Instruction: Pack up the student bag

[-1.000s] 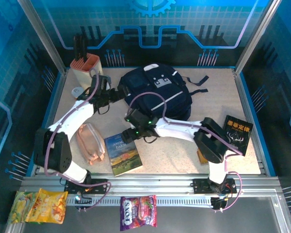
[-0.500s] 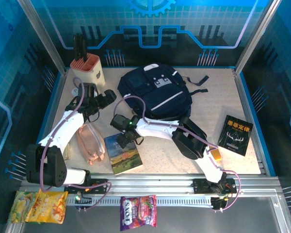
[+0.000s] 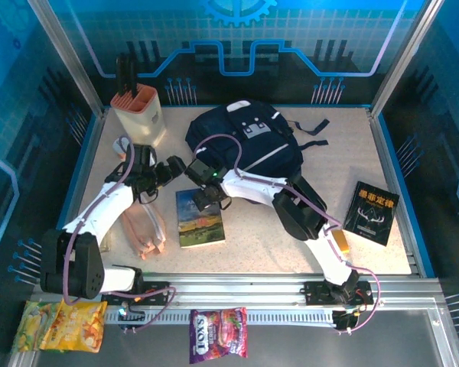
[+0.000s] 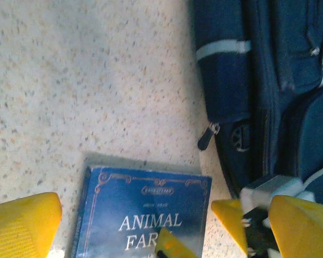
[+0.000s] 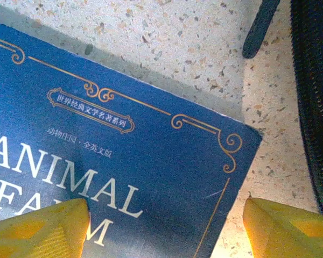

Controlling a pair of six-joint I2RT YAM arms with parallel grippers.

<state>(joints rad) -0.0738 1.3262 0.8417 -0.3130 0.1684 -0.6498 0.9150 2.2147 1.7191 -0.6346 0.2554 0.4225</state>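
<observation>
While the student bag [image 3: 245, 149] lies at the far middle of the table [image 3: 352, 145], the blue book [image 3: 200, 222] sits just near-left of it, not packed yet. The right gripper [image 5: 161, 209] is over the book's far corner, with one finger on each side. It is not pinching. The left gripper [image 4: 164, 207] hangs beside it, fingers spread wide, holding nothing. Next, I think, the book needs a firm hold, and the bag's mouth must be open.
</observation>
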